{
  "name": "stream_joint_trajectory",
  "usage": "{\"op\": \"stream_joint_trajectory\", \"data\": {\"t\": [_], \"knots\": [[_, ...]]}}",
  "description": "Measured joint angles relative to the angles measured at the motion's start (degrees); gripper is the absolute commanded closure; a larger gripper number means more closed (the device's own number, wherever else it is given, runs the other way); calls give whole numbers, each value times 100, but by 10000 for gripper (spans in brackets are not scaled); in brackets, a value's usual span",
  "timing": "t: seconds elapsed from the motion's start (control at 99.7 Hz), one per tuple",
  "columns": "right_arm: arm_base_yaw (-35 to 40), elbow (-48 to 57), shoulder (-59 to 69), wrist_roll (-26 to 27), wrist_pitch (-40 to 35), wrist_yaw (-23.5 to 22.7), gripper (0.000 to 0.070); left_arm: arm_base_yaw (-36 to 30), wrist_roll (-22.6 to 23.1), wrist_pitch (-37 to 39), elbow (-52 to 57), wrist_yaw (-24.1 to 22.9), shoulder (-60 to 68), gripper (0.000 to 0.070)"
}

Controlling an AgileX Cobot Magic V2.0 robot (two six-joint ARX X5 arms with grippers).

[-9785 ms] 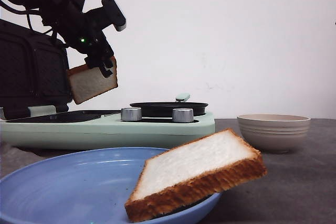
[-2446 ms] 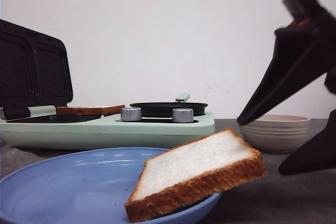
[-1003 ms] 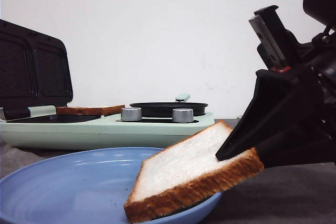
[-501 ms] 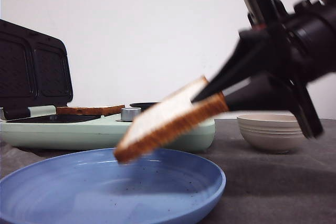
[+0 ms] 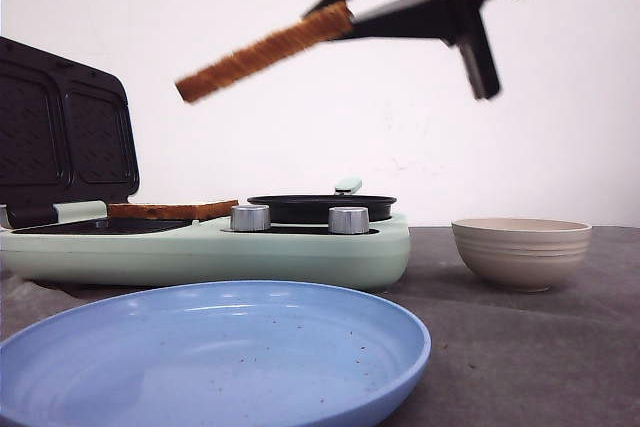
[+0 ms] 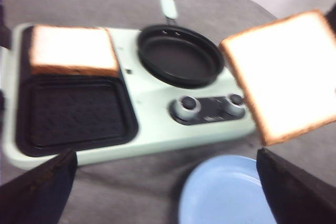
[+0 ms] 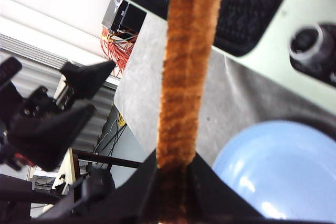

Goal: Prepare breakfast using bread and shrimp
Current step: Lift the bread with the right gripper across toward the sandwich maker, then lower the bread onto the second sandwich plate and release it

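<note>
The right gripper (image 5: 345, 15), pinched on the bread slice (image 5: 262, 51), holds it high above the green cooker (image 5: 300, 247), sticking out toward the cooker's open lid.

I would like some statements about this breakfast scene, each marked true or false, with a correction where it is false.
1. The right hand holds a bread slice in the air. True.
2. A second slice lies on the sandwich maker's grill plate. True.
3. The blue plate has a slice resting on it. False: it holds only crumbs.
4. The sandwich maker's lid is closed. False: it stands open.
5. The beige bowl sits on the table, to the right of the appliance. True.
6. The left hand grips the frying pan. False: its fingers are spread, holding nothing.
</note>
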Motion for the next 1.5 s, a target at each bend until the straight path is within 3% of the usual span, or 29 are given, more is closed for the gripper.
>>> {"op": "stream_joint_trajectory", "data": {"t": [0.261,0.541,0.732,0.932,1.504], "knots": [[306,1071,1005,-72,-35,26,700,243,-20,175,0,-44,-20,67],[603,2330,2321,-90,-37,457,700,726,-66,216,0,-162,-243,67],[754,3191,3158,-68,-31,647,700,778,-76,216,0,-481,-275,67],[962,3928,3965,66,-33,802,700,809,-79,216,0,-501,-278,67],[1235,4286,4586,387,-339,1847,700,811,-76,216,0,-654,-278,67]]}}
